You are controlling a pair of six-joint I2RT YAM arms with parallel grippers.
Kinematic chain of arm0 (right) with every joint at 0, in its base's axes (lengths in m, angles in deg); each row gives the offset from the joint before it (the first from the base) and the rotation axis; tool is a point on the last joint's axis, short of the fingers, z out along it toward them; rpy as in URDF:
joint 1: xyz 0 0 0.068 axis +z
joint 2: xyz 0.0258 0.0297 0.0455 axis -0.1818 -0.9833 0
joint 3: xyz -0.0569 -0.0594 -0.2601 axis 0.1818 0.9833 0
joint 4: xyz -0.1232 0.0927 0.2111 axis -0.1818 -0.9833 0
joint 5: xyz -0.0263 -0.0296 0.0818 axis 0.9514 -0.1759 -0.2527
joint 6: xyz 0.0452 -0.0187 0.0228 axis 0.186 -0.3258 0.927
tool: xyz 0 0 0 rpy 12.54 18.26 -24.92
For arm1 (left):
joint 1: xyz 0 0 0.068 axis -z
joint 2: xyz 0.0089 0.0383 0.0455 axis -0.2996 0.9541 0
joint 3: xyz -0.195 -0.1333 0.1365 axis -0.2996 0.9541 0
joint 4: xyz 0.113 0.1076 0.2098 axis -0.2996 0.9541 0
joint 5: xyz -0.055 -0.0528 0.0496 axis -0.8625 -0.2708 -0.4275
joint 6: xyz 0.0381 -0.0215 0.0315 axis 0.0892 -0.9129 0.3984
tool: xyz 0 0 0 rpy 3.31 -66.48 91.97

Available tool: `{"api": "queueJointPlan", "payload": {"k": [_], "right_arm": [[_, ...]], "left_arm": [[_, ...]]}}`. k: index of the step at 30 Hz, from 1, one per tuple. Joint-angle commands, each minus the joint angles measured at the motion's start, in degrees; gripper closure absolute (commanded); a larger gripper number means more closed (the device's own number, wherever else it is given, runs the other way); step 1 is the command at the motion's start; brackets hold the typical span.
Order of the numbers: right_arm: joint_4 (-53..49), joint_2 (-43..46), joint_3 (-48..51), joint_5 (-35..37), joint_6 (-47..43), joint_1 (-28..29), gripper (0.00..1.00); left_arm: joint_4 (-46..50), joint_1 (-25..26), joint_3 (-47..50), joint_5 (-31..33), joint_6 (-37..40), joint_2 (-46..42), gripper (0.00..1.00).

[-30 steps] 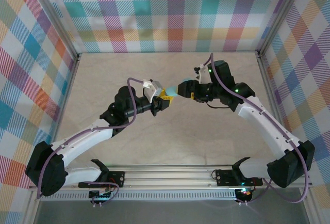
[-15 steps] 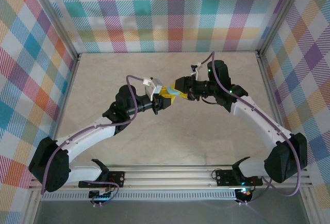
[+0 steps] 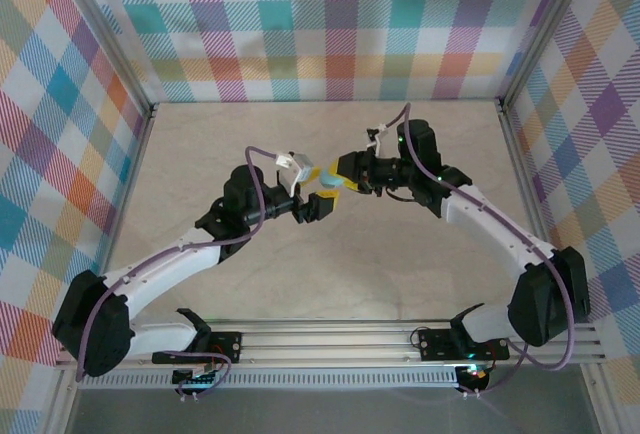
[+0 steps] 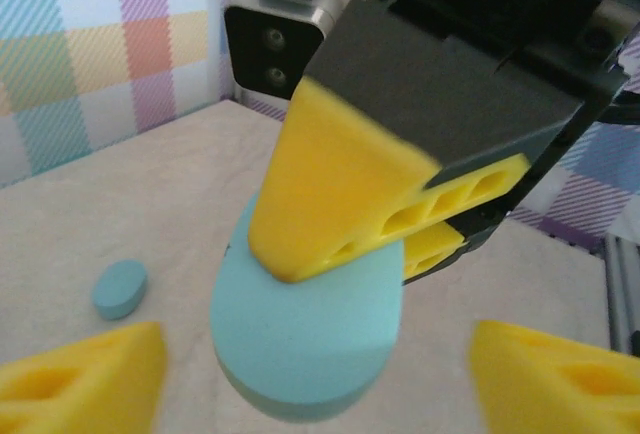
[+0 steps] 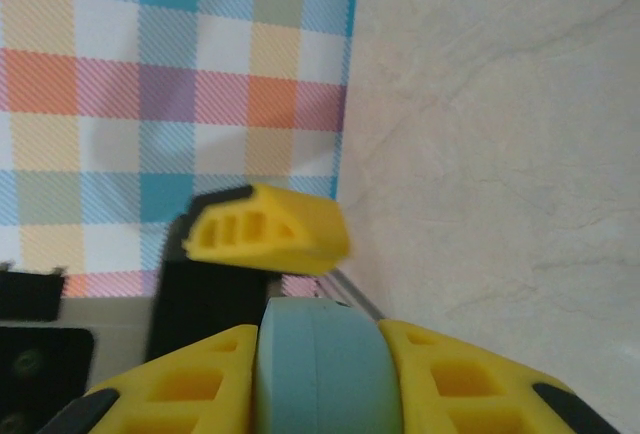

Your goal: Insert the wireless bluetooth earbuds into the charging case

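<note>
Right pincer (image 5: pixel 320 359) around charging case (image 4: pixel 310 354)

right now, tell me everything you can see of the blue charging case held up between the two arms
The charging case is a smooth, matte, light-blue oval pebble, plastic by its look, and it appears closed. It hangs above the table. The right gripper holds one end, its yellow fingers pinching it across its flat faces, while the rounded other end sticks out free. The left gripper has its fingers spread wide to either side, clear of the case.
</note>
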Motion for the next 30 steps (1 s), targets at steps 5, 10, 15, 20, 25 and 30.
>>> {"api": "queueJointPlan", "payload": {"k": [5, 10, 15, 20, 25, 30], "right_arm": [[-0.9, -9.6, 2.0, 7.3, -9.1, -0.4, 0.82], [3.4, -20.8, 0.4, 4.8, -9.8, -0.2, 0.82], [0.5, -28.8, -4.2, 7.6, -14.7, -0.1, 0.81], [-4.3, -32.9, -6.6, 11.7, -19.1, -0.1, 0.76], [-6.7, -32.3, -5.8, 14.3, -21.0, -0.1, 0.59], [-10.7, -28.6, -5.8, 18.7, -24.2, -0.1, 0.47]], "left_arm": [[7.8, -1.1, 2.3, 12.0, 2.3, -4.7, 0.0], [10.9, -1.8, 3.9, 14.5, 2.8, -6.6, 0.0], [10.6, -2.3, 5.9, 15.7, 2.6, -7.4, 0.0], [10.5, -2.9, 6.9, 16.5, 2.6, -7.6, 0.0], [10.7, -3.6, 7.4, 18.1, 2.8, -7.5, 0.0], [12.1, -4.9, 6.8, 20.7, 3.8, -7.6, 0.0]]}}
